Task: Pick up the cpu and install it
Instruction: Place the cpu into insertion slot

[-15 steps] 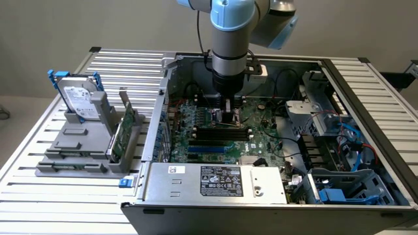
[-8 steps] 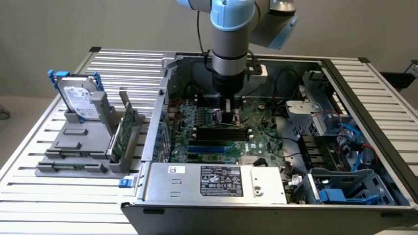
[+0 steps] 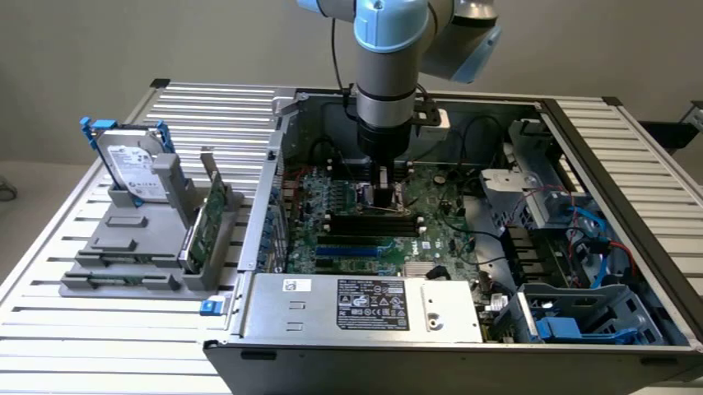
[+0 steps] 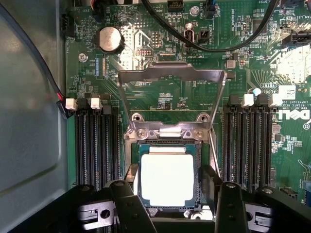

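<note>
- The cpu (image 4: 166,177) lies flat in the socket (image 4: 167,133) on the motherboard (image 4: 272,63), silvery top up, with its edges square to the socket frame.
- The socket's load plate (image 4: 171,73) stands raised behind the chip, so the chip is not clamped down yet.
- The pincer (image 4: 170,196) hangs low over the socket with its jaws spread. One of its fingers (image 4: 127,206) stands on each side of the chip.
- The fingers appear to sit just clear of the chip's rim rather than pinching it, though the angle makes contact hard to rule out. I read the pincer as open and holding nothing.
- In the exterior view the pincer (image 3: 384,193) reaches down into the open computer case (image 3: 263,206), which sits on the slatted counter (image 3: 66,329).
- Handling, as a judgement: the chip is light, stiff and thin, with a smooth metal lid that offers little friction.
- Its underside and the socket contacts are likely fragile, so it should not be dragged or tilted.
- The best hold is across two opposite edges of the rim, level, with gentle squeeze.
</note>
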You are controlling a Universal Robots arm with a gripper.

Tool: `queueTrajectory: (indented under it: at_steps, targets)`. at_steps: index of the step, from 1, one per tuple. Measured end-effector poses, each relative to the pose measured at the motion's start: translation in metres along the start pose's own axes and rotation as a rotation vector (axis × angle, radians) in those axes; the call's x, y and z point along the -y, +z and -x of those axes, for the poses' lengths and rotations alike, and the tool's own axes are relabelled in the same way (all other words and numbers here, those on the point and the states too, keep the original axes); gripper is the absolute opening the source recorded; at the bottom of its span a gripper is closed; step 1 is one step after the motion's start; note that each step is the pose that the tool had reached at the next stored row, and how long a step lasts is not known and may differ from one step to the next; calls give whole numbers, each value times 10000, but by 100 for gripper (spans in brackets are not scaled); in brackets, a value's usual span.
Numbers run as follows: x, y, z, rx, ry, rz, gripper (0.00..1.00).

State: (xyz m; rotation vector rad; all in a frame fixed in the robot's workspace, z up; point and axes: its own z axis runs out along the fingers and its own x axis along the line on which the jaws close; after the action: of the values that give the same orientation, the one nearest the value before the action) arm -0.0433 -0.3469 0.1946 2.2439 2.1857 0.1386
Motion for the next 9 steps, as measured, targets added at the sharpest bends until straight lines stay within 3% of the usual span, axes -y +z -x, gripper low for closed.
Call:
queueTrajectory:
  at_steps: [9]
  targets:
    - [0, 0, 0, 11, 4, 0, 62]
